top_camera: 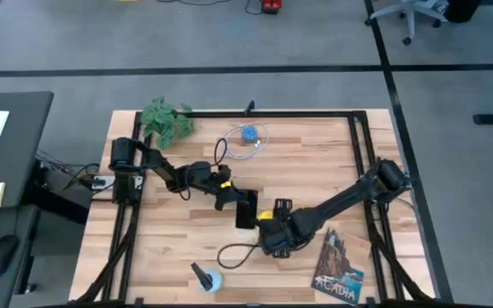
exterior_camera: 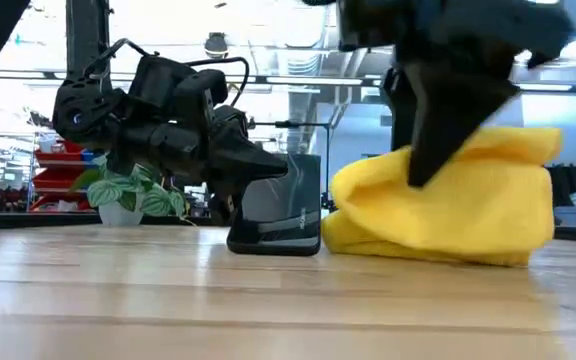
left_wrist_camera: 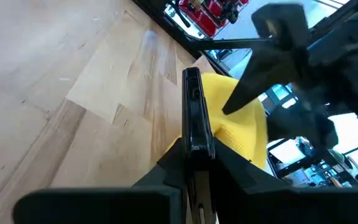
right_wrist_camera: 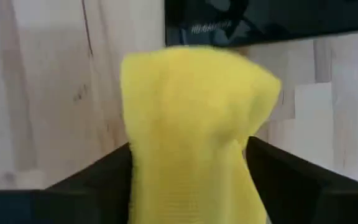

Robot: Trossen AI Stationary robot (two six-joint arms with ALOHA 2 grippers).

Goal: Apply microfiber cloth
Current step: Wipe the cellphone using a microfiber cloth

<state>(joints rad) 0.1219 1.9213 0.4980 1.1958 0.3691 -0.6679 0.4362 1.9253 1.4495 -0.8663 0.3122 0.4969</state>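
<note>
On the wooden counter (top_camera: pixel 187 239), near its middle, the microfiber cloth (exterior_camera: pixel 448 200) sits bunched, between the open fingers of the right end effector (right_wrist_camera: pixel 191 155) just beside the smartphone (exterior_camera: pixel 283 205). The left end effector (left_wrist_camera: pixel 194 155) clamps the smartphone, standing it on edge. To wipe well, press the cloth flat against the screen and sweep gently so the smartphone doesn't tip.

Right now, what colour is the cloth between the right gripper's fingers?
Bright yellow microfiber cloth; right wrist view shows it best.
</note>
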